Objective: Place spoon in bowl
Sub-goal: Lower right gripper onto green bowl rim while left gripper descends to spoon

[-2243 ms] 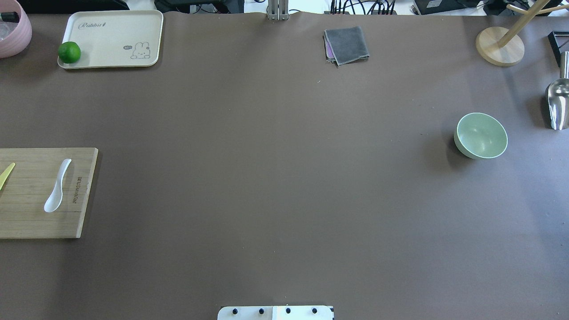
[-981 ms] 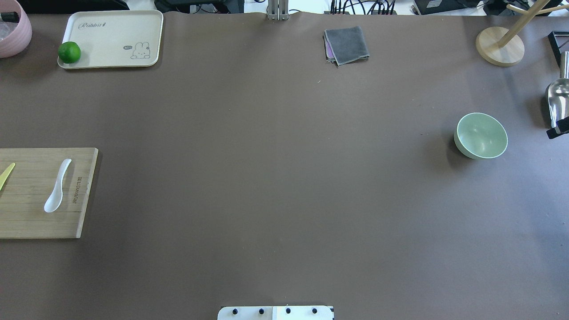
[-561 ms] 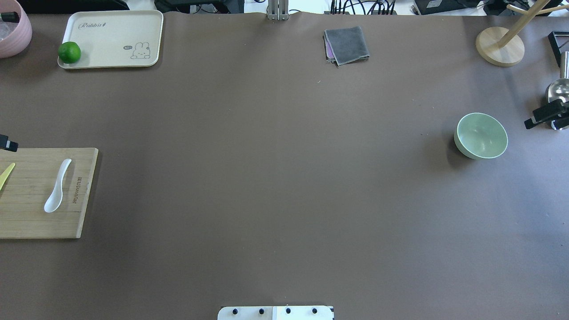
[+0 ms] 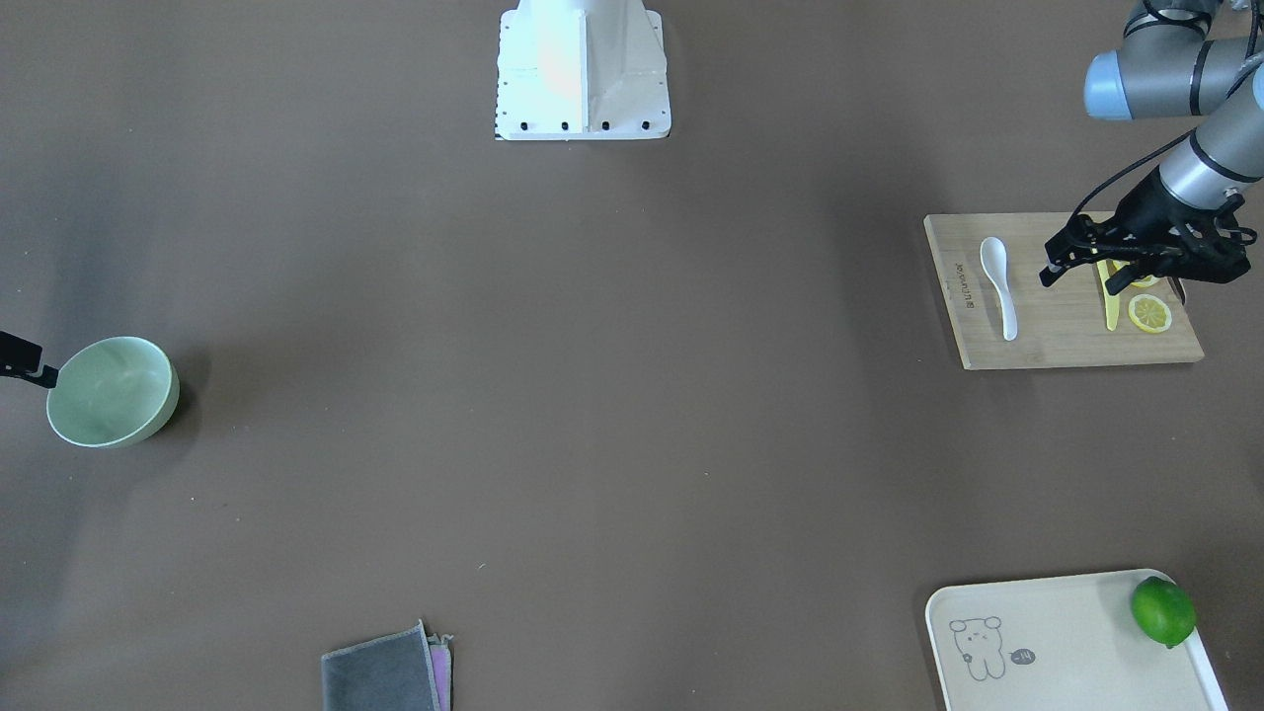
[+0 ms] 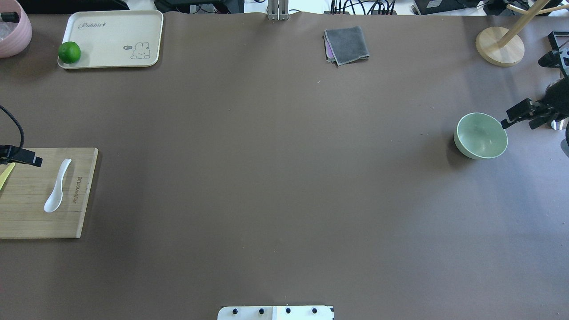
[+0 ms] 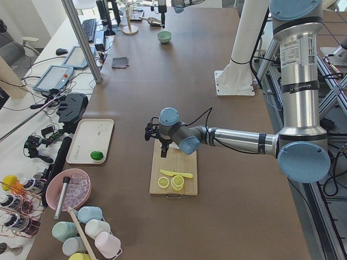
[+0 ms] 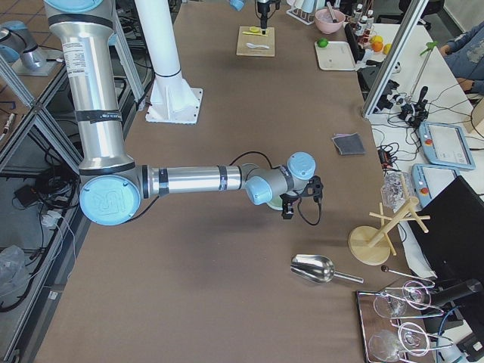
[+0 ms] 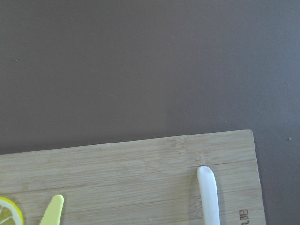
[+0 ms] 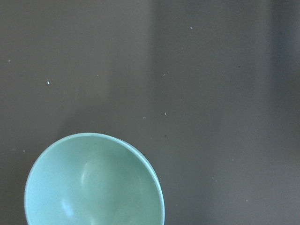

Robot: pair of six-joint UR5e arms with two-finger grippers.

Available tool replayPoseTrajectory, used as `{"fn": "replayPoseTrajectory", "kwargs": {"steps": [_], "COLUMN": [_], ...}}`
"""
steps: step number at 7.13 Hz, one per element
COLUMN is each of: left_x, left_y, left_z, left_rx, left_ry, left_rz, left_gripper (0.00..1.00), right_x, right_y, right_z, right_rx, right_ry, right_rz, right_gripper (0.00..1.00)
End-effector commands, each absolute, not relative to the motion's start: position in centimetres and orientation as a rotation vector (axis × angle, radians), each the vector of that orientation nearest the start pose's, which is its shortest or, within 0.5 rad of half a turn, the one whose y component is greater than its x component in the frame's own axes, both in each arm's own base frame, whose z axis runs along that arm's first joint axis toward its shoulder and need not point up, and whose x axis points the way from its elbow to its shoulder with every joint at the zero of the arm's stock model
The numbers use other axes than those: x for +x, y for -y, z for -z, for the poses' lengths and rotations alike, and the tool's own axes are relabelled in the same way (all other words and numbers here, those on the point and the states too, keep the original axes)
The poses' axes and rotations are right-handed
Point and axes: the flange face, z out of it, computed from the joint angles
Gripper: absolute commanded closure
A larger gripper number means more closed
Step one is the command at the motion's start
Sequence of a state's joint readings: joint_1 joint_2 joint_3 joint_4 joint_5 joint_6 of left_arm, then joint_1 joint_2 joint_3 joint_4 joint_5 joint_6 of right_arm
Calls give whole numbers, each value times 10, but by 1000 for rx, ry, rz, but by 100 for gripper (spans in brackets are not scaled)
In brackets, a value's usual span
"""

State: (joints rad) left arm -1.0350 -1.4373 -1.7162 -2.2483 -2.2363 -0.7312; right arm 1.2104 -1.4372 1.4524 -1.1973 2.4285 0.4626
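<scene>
By the table's left edge the one white soup spoon (image 5: 57, 186) lies on a bamboo cutting board (image 5: 26, 218) beside one yellow knife (image 5: 6, 174), with the left gripper (image 4: 1076, 283) above, spread and empty. The spoon looks light, stiff and glossy, likely slippery and chippable, so it is best pinched mid-handle. Farther off, by the right edge, stands the one mint bowl (image 5: 462, 146), with the right gripper (image 5: 517, 125) just beside it, spread and empty.

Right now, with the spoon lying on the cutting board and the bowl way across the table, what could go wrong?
1. The left gripper hangs open between the yellow knife and the spoon, so it might close on the wrong thing.
2. The spoon lies flat on the cutting board and may slide when pinched.
3. The right gripper sits close beside the bowl and could nudge it.
</scene>
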Motion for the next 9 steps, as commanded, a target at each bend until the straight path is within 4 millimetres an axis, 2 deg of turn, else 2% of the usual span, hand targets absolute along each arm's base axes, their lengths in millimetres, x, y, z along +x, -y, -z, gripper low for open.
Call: {"fn": "replayPoseTrajectory", "kwargs": {"steps": [1,2,3,4,5,6,7,8,9], "left_x": [185,187,186,186,187,186,185,189,200], "left_y": [434,433,431,431,431,431,430,428,426], "left_z": [-571,-572,-573,-573,-575,-576,-579,-580,-581], "left_rx": [141,135,134,134,131,135,133,125,108], "left_ry": [-913,-912,-912,-912,-910,-903,-898,-897,-894], "left_rz": [-33,-36,-36,-36,-36,-32,-29,-33,-52], "left_gripper": [3,3,3,3,3,3,3,5,13], "right_x": [-159,-163,-164,-168,-174,-178,-179,-181,-182], "right_y": [554,554,553,552,550,550,549,550,551], "right_z": [-617,-617,-618,-618,-619,-618,-617,-613,-605], "right_rx": [-17,-22,-25,-27,-34,-36,-39,-33,-23], "right_ry": [901,902,902,901,900,902,907,909,917], "right_rz": [81,86,89,94,105,112,113,118,124], "right_gripper": [15,17,28,53,62,62,94,100,100]}}
